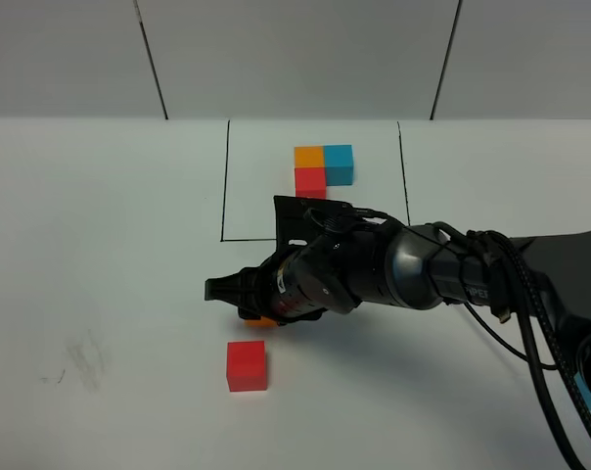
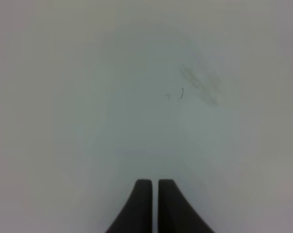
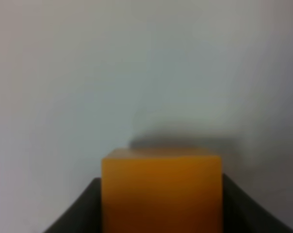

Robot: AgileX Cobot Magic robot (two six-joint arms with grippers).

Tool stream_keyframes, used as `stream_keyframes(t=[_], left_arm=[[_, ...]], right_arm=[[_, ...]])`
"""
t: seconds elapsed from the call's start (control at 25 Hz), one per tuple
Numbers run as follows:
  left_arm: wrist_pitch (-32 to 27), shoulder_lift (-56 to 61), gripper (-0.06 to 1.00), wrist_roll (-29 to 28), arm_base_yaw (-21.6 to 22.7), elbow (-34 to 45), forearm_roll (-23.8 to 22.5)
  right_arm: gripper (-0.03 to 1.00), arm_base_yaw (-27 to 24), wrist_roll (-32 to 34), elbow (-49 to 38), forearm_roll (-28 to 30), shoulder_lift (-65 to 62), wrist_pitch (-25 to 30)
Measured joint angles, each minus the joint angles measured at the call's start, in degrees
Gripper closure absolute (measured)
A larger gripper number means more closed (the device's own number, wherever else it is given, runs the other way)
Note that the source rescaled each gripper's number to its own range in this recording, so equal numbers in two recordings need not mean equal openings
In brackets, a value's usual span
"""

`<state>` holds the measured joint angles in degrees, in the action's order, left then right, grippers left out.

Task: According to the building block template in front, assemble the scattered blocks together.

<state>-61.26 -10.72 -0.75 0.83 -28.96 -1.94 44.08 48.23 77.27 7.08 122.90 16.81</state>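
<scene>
One matte orange cube [image 3: 161,194] is clamped in the right hand [image 1: 239,294], arm stretched toward 9 o'clock; smooth red cube [image 1: 247,365] at its 6 o'clock, framed template [image 1: 323,166] at 12; the left hand [image 2: 155,204] is pinched closed, empty.

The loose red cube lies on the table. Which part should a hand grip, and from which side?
Grip the red cube on two opposite vertical faces, coming down from above. It sits flat on the table with both side faces bare. The right hand, holding the orange cube, is close beyond its far side, so the side pair is probably safest.
</scene>
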Motion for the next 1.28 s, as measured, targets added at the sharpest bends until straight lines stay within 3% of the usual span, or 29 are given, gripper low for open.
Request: stream_keyframes(t=[0.32,0.48,0.84,1.28], left_arm=[[0.0,0.0,0.94,0.0,0.0,0.0,0.0],[0.0,0.0,0.94,0.0,0.0,0.0,0.0],[0.0,0.0,0.94,0.0,0.0,0.0,0.0],[0.0,0.0,0.94,0.0,0.0,0.0,0.0]], right_arm=[[0.46,1.2,0.3,0.1,8.4,0.0,0.9],[0.46,1.2,-2.9,0.1,11.2,0.0,1.2],[0.46,1.2,-20.5,0.1,9.8,0.0,2.7],[0.46,1.2,-40.3,2.7,7.2,0.4,8.4]])
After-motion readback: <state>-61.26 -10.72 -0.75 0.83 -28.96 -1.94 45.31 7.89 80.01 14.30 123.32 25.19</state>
